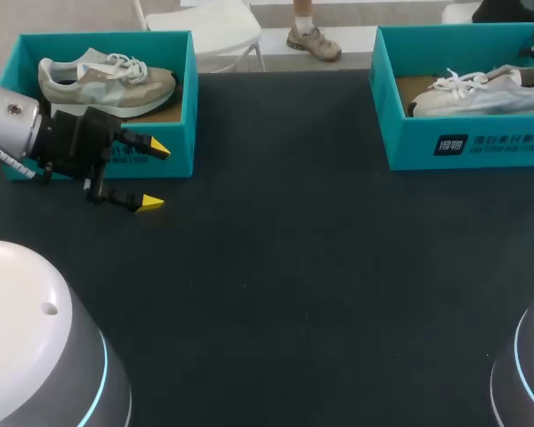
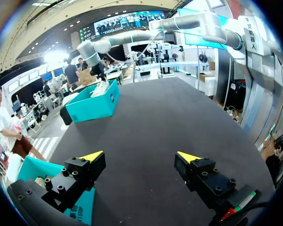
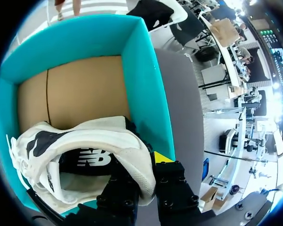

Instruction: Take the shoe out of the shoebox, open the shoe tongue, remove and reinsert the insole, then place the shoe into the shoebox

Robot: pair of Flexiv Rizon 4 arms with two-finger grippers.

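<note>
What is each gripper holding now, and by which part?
The right gripper appears shut on the white shoe, at its heel rim, inside the right shoebox. The left gripper is open and holds nothing.

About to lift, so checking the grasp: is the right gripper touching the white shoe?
Touching. In the right wrist view the right gripper pinches the heel of the white shoe, inside the shoebox.

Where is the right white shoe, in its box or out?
In: the white sneaker lies inside the teal shoebox, walls around it.
</note>
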